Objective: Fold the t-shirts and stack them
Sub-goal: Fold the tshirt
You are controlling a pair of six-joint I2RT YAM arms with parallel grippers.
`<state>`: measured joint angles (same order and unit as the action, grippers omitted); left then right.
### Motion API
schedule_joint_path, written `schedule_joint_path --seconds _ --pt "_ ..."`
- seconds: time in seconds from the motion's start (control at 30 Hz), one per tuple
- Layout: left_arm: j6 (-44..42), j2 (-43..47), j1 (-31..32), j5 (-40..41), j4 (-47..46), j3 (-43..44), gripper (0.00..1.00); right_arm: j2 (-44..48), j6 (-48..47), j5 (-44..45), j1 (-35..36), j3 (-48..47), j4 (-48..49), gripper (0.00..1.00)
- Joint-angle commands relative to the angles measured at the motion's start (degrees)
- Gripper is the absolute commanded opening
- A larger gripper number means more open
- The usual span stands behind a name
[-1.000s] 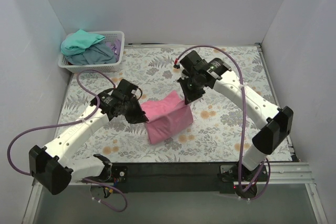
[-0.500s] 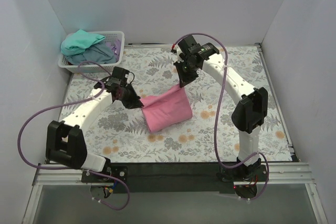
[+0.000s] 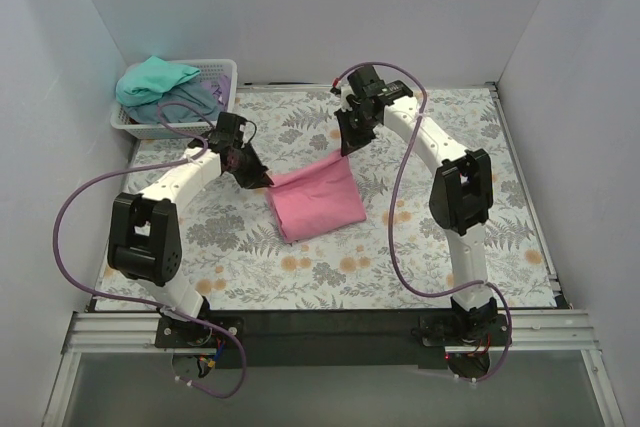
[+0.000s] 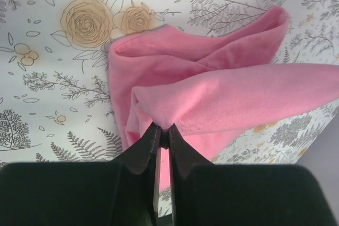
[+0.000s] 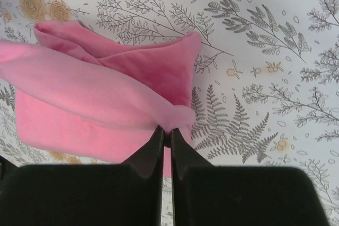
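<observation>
We gripped the half-folded pink t-shirt point(image 3: 318, 205) by its far corners, left gripper point(image 3: 262, 179) and right gripper point(image 3: 345, 149) both clamped on cloth (its bulk resting on the floral table point(image 3: 424, 233)), where an uneven pull could slip a corner and spoil the fold.

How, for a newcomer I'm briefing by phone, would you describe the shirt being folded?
On the floral table, look at the centre. A part-folded t-shirt lies there, its far edge pinched by the left claw and right claw. It alone is pink; the teal shirt and grey-blue shirt sit in the white basket, far left.
</observation>
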<state>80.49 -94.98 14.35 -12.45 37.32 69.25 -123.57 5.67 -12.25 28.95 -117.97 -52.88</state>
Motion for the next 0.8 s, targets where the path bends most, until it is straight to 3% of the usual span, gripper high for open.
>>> schedule_joint_path --seconds 0.0,0.27,0.33,0.37,0.47,0.63,0.77 --pt "0.5 3.0 -0.3 1.9 -0.7 -3.7 0.0 -1.3 -3.2 -2.1 -0.1 0.2 4.3 0.01" --pt "2.7 3.2 -0.6 6.2 -1.8 -7.2 0.0 -2.6 -3.1 -2.4 -0.3 2.6 8.1 0.01" --pt "2.7 3.7 -0.7 8.7 -2.4 -6.7 0.0 -2.6 -2.9 -1.8 -0.3 2.6 8.8 0.15" --pt "2.3 3.5 -0.9 9.1 -3.0 -6.4 0.03 -2.4 -2.9 -1.8 -0.3 2.7 9.0 0.24" --pt "1.6 2.6 -0.9 9.5 -2.3 -4.6 0.13 -0.8 -2.5 -1.3 -0.3 3.2 9.4 0.32" --pt "1.4 8.1 -0.6 9.2 -2.2 -5.8 0.5 7.4 -1.2 1.8 -0.3 11.4 13.2 0.38" --pt "3.1 14.9 2.3 9.0 -1.7 -7.1 0.53 19.3 2.1 -3.8 -0.6 25.5 23.1 0.39"
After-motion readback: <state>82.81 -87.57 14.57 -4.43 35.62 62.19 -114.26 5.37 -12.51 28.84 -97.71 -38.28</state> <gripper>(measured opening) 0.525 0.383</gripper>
